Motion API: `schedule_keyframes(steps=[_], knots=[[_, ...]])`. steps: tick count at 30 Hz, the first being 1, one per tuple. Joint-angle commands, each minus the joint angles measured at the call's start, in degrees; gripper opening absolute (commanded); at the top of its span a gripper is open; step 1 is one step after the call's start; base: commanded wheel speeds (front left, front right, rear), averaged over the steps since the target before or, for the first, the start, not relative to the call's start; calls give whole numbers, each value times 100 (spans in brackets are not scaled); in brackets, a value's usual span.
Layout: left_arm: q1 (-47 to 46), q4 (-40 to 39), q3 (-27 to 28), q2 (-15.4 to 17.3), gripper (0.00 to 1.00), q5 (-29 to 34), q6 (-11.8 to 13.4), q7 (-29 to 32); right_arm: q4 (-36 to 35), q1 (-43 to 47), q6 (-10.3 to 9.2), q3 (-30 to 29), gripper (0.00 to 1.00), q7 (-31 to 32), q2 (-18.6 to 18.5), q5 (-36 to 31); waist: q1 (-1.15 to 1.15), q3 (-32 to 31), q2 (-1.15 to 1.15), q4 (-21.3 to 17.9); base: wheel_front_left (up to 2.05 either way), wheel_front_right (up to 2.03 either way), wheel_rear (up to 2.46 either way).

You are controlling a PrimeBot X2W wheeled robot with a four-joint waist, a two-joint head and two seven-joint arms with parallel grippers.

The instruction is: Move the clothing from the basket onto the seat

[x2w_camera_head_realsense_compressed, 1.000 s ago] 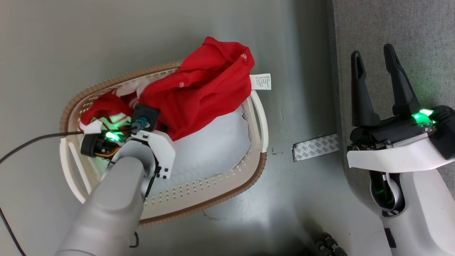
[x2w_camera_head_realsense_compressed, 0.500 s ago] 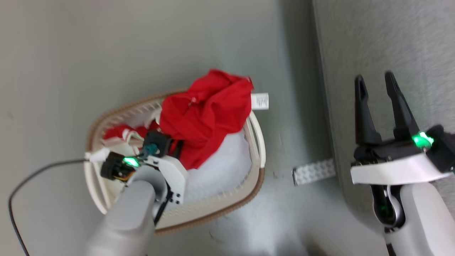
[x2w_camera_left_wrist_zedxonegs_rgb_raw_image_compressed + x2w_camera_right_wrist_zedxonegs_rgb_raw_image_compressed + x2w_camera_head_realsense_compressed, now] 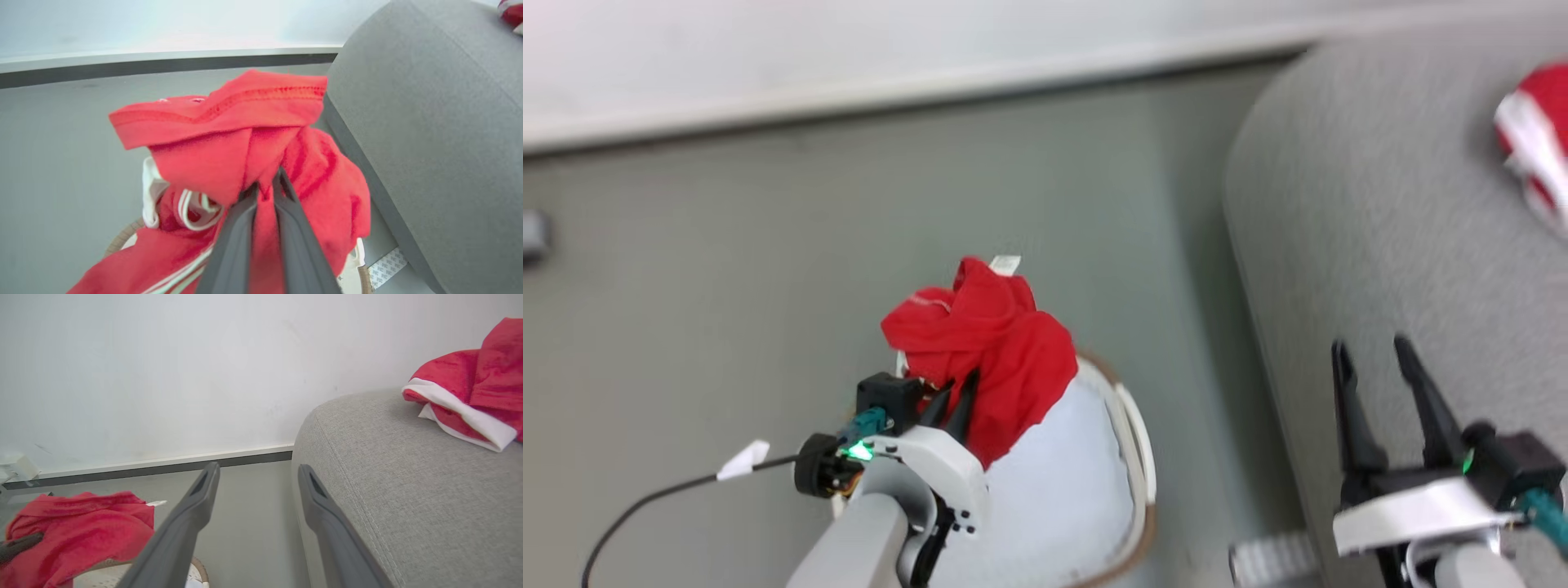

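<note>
Left gripper (image 3: 958, 390): two long dark fingers clamped on a fold of bright-red soft fabric garment (image 3: 992, 351), lower centre of the head view; in the left wrist view (image 3: 267, 181), tips nearly meeting with red cloth (image 3: 245, 134) squeezed between.
Held garment: bunched up at the fingertips, over the far end of the oval white plastic basket with a brown woven-looking rim (image 3: 1137, 457); small white care label (image 3: 1005, 264) at its top edge; white-striped folds at the bottom left of the left wrist view, contact with the basket impossible to tell.
Basket: bottom centre of the head view, on the grey-green floor (image 3: 727, 286), near the seat; pale bluish-white cloth (image 3: 1054, 482) inside.
Seat: large grey fabric-upholstered sofa (image 3: 1380, 204) with a rounded corner, right side of the head view.
On the seat: second red-and-white garment (image 3: 1535, 147) at the upper right edge, well apart from the basket; upper right of the right wrist view (image 3: 470, 388) too.
Right gripper (image 3: 1370, 347): lower right, fingers spread apart with nothing between, over the sofa's edge; same gap in the right wrist view (image 3: 257, 467).
Floor details: strip of patterned grey tape (image 3: 1270, 559) at the sofa's base; thin black cable (image 3: 645, 498) at lower left.
</note>
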Motion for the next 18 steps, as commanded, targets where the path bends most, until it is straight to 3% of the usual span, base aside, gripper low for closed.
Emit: schedule_keyframes(steps=[1, 11, 18], knots=[[193, -252, 35, 5, 0, -99, 63, 41, 59, 213, -15, -36, 100, -11, -17, -78, 1, -988, 0, 273, 0, 0, 0], [824, -2120, 326, 294, 0, -356, 523, 577, 195, 823, -15, 59, 100, -11, -159, -156, 1, -2028, 0, 402, 0, 0, 0], [1144, -3147, 481, 603, 0, -406, 802, 999, 136, 926, -15, 166, 100, -11, -281, -100, 1, -2326, 0, 363, 0, 0, 0]])
